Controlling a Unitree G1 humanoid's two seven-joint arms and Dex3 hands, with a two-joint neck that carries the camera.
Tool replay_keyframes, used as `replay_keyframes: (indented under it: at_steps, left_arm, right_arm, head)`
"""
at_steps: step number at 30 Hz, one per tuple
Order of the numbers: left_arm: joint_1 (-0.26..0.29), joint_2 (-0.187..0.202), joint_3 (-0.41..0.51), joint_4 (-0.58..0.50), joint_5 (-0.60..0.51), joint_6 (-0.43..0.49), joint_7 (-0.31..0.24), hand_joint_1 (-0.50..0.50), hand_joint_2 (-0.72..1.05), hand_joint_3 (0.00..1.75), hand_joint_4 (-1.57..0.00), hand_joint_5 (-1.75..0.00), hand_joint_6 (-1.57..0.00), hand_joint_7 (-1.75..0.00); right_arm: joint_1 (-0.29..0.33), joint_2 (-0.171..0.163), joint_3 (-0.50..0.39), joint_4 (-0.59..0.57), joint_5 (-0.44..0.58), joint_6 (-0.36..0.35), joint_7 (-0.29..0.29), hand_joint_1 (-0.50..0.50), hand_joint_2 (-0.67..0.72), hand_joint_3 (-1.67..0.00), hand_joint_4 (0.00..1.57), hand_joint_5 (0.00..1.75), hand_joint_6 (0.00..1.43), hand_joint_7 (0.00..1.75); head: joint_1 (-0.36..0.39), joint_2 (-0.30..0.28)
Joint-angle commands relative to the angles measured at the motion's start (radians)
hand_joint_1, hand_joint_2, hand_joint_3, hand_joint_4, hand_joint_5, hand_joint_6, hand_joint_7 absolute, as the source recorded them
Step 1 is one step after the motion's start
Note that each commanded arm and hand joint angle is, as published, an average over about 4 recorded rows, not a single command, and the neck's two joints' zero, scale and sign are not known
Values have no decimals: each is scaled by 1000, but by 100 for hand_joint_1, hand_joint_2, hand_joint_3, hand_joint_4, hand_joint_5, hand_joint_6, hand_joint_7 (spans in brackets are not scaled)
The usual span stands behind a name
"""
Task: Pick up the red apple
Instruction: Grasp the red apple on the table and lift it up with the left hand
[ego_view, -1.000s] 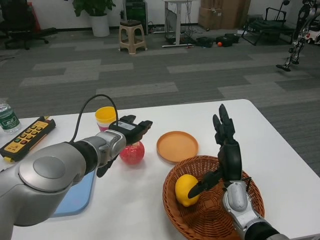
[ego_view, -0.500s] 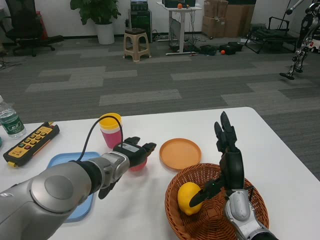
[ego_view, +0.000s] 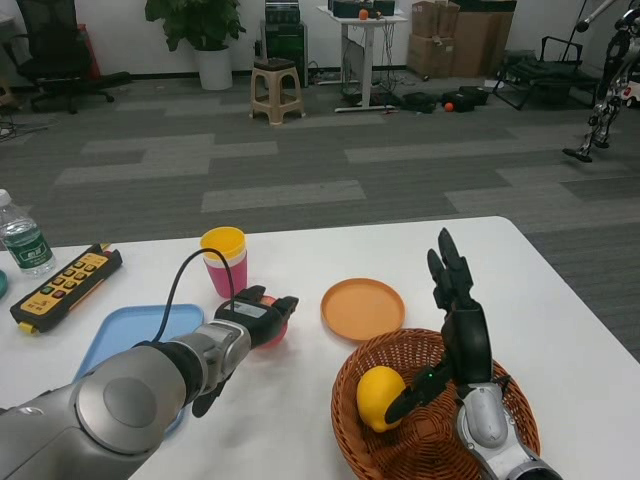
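The red apple (ego_view: 274, 335) sits on the white table just left of centre, mostly covered by my left hand (ego_view: 256, 314). Only slivers of red show beneath and behind the fingers. That hand lies on top of the apple with its fingers still extended, not gripping it. I cannot tell whether the apple still touches the table. My right hand (ego_view: 456, 322) stands upright and open above the wicker basket (ego_view: 346, 372) at the front right, holding nothing.
A lemon (ego_view: 380, 396) lies in the basket. An orange plate (ego_view: 362, 308) sits right of the apple, stacked yellow and pink cups (ego_view: 224, 258) behind it, a blue tray (ego_view: 120, 336) to its left. A yellow remote (ego_view: 65, 288) and a water bottle (ego_view: 22, 240) are far left.
My left hand's fingers are still extended at the apple, not curled around it. The camera has tilted, shifting the whole picture. The right hand stays where it was.
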Motion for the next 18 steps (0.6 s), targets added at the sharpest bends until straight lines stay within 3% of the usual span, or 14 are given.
replay_keyframes:
  at_steps: [1,11,14,18]
  left_arm:
    - [24,4,-5,31,-27,1,-3,-50,-64,9,0,0,0,0]
    - [33,14,-11,30,-35,1,-5,-50,-59,9,-24,0,0,0]
    - [42,17,-10,29,-49,0,-5,-50,-48,9,-35,0,0,0]
    - [51,21,-10,28,-64,0,-7,-50,-17,9,-52,0,0,0]
  right_arm:
    - [0,-12,6,9,9,-1,-2,-42,60,0,0,0,0,0]
    - [-1,-10,17,18,12,-1,-2,-42,60,0,0,0,0,0]
    - [-2,-8,16,19,12,-1,-2,-42,60,0,0,0,0,0]
    - [-2,-7,15,19,13,-1,-2,-42,60,0,0,0,0,0]
  head:
    - [11,-2]
    - [44,18]
    - [41,16]
    - [37,18]
